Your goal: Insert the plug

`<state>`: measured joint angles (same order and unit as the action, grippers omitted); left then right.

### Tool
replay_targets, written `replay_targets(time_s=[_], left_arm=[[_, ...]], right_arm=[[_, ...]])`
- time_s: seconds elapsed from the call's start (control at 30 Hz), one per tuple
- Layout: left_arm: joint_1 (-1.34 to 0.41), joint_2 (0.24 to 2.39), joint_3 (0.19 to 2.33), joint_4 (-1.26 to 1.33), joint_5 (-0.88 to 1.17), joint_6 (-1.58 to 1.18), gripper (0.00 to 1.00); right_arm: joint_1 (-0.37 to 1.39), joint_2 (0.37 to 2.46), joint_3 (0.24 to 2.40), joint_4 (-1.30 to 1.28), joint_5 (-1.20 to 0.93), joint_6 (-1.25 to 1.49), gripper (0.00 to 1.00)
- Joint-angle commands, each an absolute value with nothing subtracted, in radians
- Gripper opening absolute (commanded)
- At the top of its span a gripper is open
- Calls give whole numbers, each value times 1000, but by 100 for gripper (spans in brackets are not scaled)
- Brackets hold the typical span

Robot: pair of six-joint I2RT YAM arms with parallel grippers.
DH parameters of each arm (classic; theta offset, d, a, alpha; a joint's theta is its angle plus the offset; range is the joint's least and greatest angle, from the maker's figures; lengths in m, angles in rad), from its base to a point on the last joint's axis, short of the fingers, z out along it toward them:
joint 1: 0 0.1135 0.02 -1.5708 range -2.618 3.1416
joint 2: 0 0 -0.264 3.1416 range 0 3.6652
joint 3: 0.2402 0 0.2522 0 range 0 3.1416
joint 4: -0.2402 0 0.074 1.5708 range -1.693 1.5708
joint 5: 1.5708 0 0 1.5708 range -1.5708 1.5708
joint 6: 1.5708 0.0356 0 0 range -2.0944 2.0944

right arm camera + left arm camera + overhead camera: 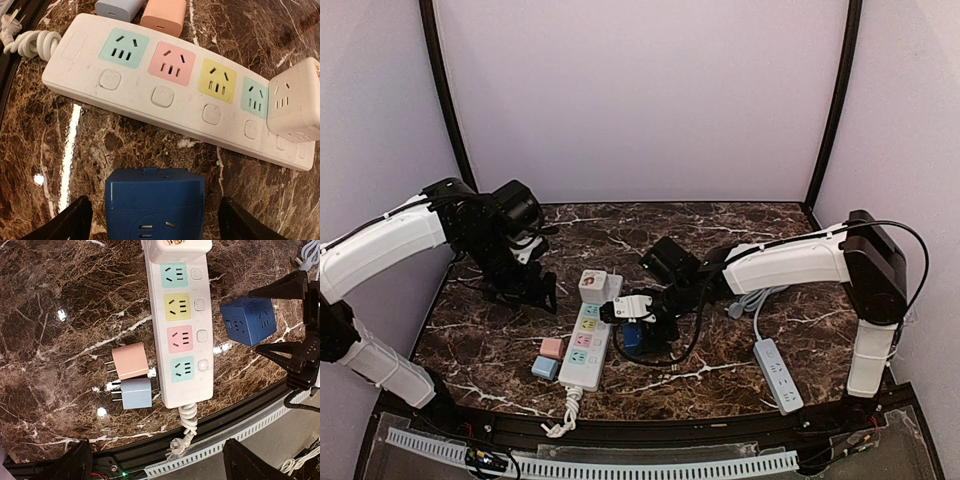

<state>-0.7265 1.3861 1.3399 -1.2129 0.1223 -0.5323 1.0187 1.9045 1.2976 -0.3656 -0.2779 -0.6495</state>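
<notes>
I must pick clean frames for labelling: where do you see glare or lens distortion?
Top view: even, soft light, no strong glare. Left wrist: small white glare spots on the table. Right wrist: one long glare streak on it, and the strip looks bowed by the wide lens.

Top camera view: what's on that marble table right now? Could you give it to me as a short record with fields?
Surface: dark marble table
Main item: white power strip, four coloured sockets free
Already plugged in: white cube adapter at the strip's far end
Piece being handled: blue cube plug, beside the strip
Right gripper: open, fingers either side of the blue cube plug
Left gripper: open, holding nothing
Loose plugs: pink plug, pale blue plug
Extra: second white strip
</notes>
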Motion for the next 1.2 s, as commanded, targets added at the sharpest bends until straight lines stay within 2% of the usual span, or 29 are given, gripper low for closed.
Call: replay_targets(time_s=[0.0,0.2,0.37,0.53,0.87,1.1,1.17], left_arm=[[-716,1353,1328,-1234,131,-509,91],[-706,1358,1331,-1231,127,-493,90],[-703,1355,1327,-1224,128,-490,90],[-701,1355,1332,-1218,126,-477,89],[-700,1322,1371,-1157,118,-445,87],[-701,1311,1409,-1132,84,-414,86],[-701,1302,1415,-1113,86,-417,85]], right_arm=[[1012,1924,1311,-378,-299,-596,78],[1012,1917,1305,-377,-301,-587,59],[1011,1899,1308,-374,-305,-584,35],[1011,1867,1306,-374,-299,-569,29],[1000,1729,1254,-347,-350,-406,24],[970,1638,1233,-376,-372,-302,0],[965,1608,1224,-392,-363,-276,0]])
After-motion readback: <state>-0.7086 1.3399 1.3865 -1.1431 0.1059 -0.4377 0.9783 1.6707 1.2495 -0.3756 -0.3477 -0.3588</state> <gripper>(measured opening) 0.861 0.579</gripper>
